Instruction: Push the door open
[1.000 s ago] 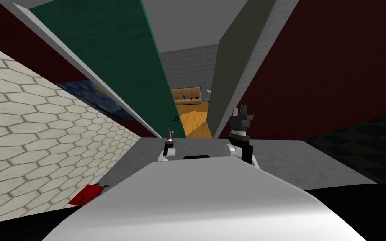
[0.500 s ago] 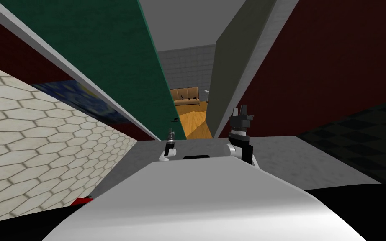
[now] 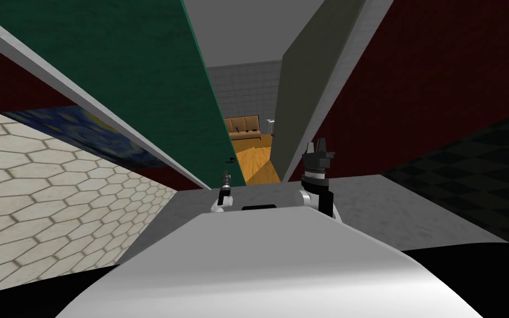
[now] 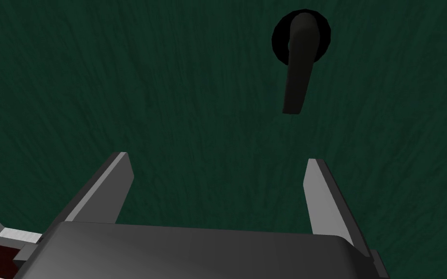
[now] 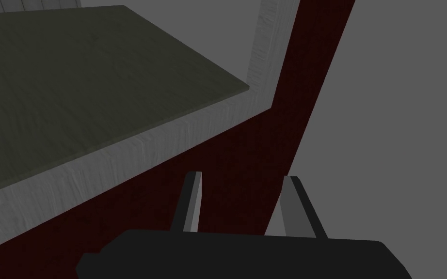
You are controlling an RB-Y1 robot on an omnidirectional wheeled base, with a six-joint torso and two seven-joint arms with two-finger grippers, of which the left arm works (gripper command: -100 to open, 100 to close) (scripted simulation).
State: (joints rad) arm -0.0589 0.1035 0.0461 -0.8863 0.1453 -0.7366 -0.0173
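Left wrist view shows one green door [image 4: 159,77] close ahead, its single black handle [image 4: 297,68] just beyond my left gripper [image 4: 217,159], two fingers spread wide. My right gripper [image 5: 243,176] has its two fingers narrower apart, holding nothing.

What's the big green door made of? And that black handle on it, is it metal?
The green door looks like painted or stained wood: fine streaks like grain run along its dull, matt face. The black handle is a smooth lever on a round plate; it could be dark metal or plastic, since it has no shine or texture to tell them apart.
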